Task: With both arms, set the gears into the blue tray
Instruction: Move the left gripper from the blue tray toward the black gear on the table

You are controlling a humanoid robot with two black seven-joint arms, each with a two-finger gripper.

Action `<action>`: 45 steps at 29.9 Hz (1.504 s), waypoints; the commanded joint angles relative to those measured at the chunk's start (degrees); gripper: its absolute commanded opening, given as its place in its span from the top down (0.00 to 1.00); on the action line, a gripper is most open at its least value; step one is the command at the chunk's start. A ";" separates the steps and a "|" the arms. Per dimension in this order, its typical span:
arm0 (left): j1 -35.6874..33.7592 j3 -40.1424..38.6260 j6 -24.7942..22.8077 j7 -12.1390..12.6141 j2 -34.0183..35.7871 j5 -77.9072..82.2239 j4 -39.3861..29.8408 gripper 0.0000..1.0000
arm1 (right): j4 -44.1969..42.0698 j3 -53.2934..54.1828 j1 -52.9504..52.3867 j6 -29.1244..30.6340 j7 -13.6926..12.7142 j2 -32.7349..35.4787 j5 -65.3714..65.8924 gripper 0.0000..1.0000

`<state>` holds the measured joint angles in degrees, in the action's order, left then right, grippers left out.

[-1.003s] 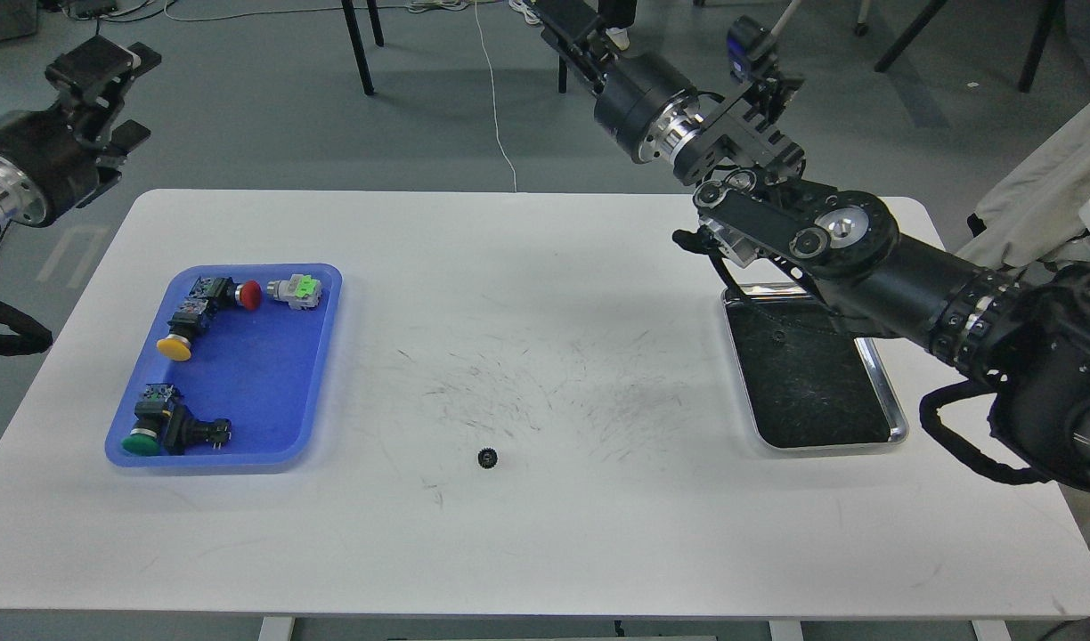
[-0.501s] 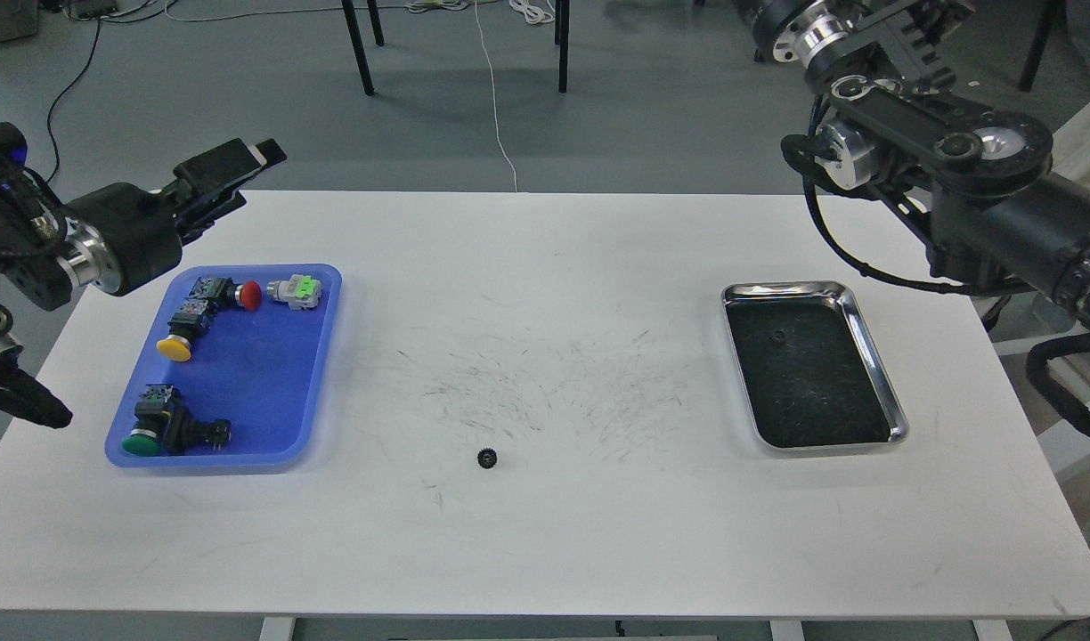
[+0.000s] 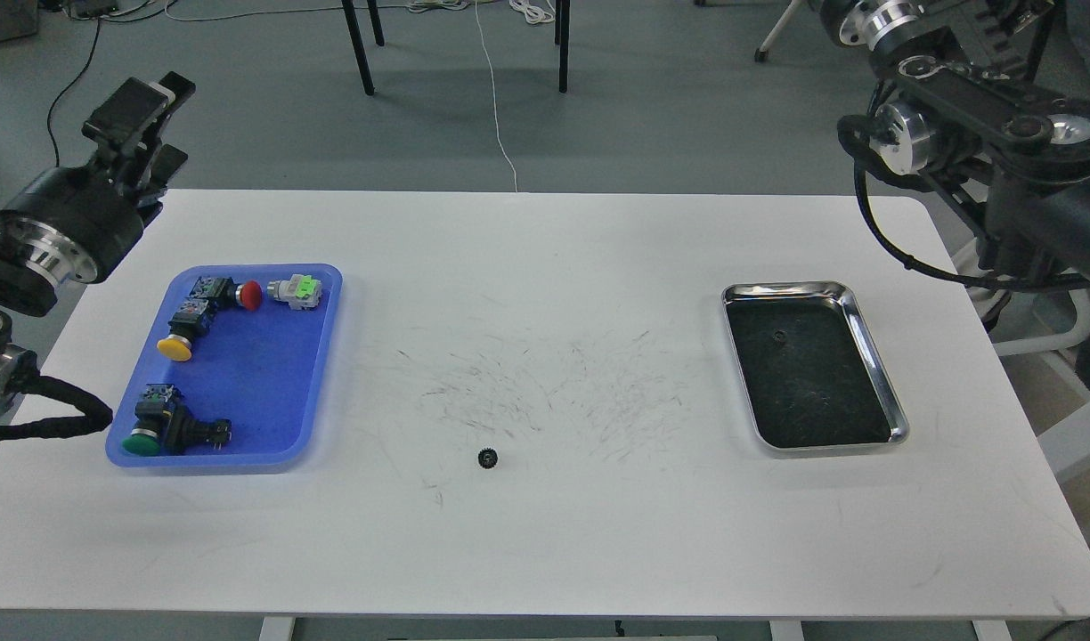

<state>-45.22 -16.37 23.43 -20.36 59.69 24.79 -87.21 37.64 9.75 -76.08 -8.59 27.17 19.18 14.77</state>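
One gear [image 3: 487, 458] lies flat on the white table [image 3: 545, 534] in the lower middle of the frame, on the near edge of a patch of dark scuff marks. A second gear [image 3: 779, 336] shows as a faint ring in the upper part of the steel tray [image 3: 876, 356] at right, barely standing out from the tray's dark bottom. Neither is in the blue tray [image 3: 318, 374] at left, which holds only push-button switches with red [image 3: 251, 295], yellow [image 3: 174, 348] and green [image 3: 141, 442] caps and a pale switch block [image 3: 296, 290].

The gears look small, stiff and light — probably hard plastic or metal, so nothing to crush, but thin and low on the surface. A fingertip pinch across the toothed rim, coming straight down, seems the only hold; the teeth should give some grip, yet a piece this light could skid or flip if one finger lands first. The one in the steel tray likely needs more care, since the raised rim limits the approach.

The left gripper [image 3: 149, 111] hangs in the upper left of the frame, beyond the table's far left corner and well apart from both gears. Its fingers point up and away, are spread wide, and hold nothing. The right arm [image 3: 999, 133] sits at the upper right, clear of the table — its gripper is out of the frame, so its state cannot be told.
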 commanded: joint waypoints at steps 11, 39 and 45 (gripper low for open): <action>-1.36 8.10 -1.97 -4.96 -1.95 3.05 -0.33 0.02 | -0.03 -0.08 0.85 -0.03 -0.01 0.95 -0.09 0.19; -2.68 25.51 -4.89 -2.32 -1.67 70.56 1.69 0.02 | 2.79 -4.56 2.61 -0.03 0.07 0.60 0.17 0.13; -2.77 27.27 -4.89 -2.40 -5.97 76.63 2.48 0.04 | 3.14 -6.67 1.73 -0.03 0.07 0.51 0.09 0.12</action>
<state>-47.90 10.12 18.59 -22.76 56.05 99.90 -85.36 40.66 4.12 -73.75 -8.62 27.25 19.62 14.94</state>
